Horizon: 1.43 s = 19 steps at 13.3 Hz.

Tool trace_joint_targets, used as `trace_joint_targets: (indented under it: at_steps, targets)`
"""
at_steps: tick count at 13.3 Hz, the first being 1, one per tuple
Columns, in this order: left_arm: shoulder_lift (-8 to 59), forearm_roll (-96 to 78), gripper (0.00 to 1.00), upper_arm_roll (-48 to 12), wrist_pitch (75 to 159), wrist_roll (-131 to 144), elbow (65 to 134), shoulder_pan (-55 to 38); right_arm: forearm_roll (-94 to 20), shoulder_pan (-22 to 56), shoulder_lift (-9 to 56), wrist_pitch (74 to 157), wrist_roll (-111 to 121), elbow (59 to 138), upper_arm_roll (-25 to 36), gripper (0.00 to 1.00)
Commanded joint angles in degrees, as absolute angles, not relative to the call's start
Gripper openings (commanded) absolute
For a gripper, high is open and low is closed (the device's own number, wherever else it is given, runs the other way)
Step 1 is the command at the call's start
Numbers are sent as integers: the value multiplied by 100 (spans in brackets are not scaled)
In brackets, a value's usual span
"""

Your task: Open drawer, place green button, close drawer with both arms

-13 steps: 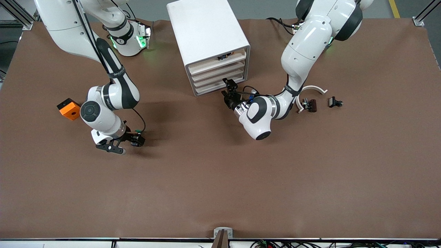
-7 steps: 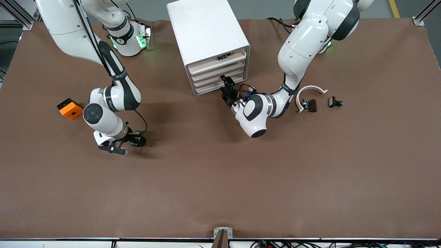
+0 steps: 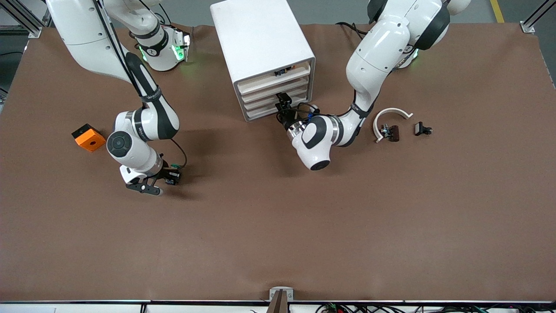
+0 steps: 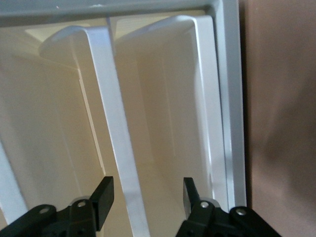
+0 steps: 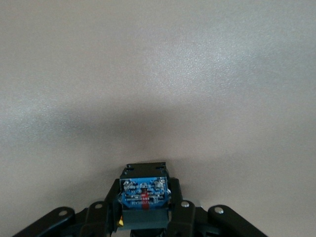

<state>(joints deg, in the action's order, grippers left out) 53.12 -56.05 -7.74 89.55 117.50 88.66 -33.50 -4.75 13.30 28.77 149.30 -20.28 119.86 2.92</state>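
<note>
The white cabinet (image 3: 260, 39) stands at the table's middle back, its four drawers facing the front camera. My left gripper (image 3: 284, 103) is open at the lower drawers (image 3: 278, 99). In the left wrist view its fingers (image 4: 102, 196) stand either side of a white drawer front edge (image 4: 121, 163) without touching it, and the gripper (image 4: 146, 197) holds nothing. My right gripper (image 3: 167, 177) is shut on the button (image 3: 173, 175) low over the brown mat, toward the right arm's end. In the right wrist view the button's blue-specked dark body (image 5: 144, 192) sits between the pads of that gripper (image 5: 144, 210); its green cap is hidden.
An orange cube (image 3: 88, 137) lies beside the right arm's elbow. A white arc (image 3: 391, 115) and two dark clip pieces (image 3: 390, 131) (image 3: 422, 128) lie toward the left arm's end. A small dark part (image 3: 283, 70) shows in the top drawer slot.
My left gripper has moved in toward the cabinet and now reaches the lower drawer fronts. My right gripper, now closed on the button, has shifted only slightly.
</note>
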Motion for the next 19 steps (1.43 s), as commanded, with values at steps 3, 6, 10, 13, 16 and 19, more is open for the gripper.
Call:
trace_joint_targets:
  at_steps: [3,6,10,13,16,19]
  targets:
    - [5317,-5687,28,-729,8851,11874,8815,-3340,-536,1336,2900,14889,-2127,11936,281,0]
    - [5317,-5634,20,-686,8859,11874,8807,-3331,-536,1336,2900,14889,-2127,11936,272,0]
    - [5317,-5660,13,-580,8877,11874,8798,-3287,-536,1327,2900,14889,-2171,11936,272,0]
    - [5352,-5643,11,-571,8886,11865,8561,-3182,-536,1318,2892,14784,-2180,11918,281,0]
    - [5370,-5678,11,-353,8921,11778,8491,-3138,-536,1292,2813,14503,-2241,11857,272,0]
    - [5449,-5643,12,-229,8947,11769,8332,-3138,-536,1336,2655,14012,-2644,11646,273,0]
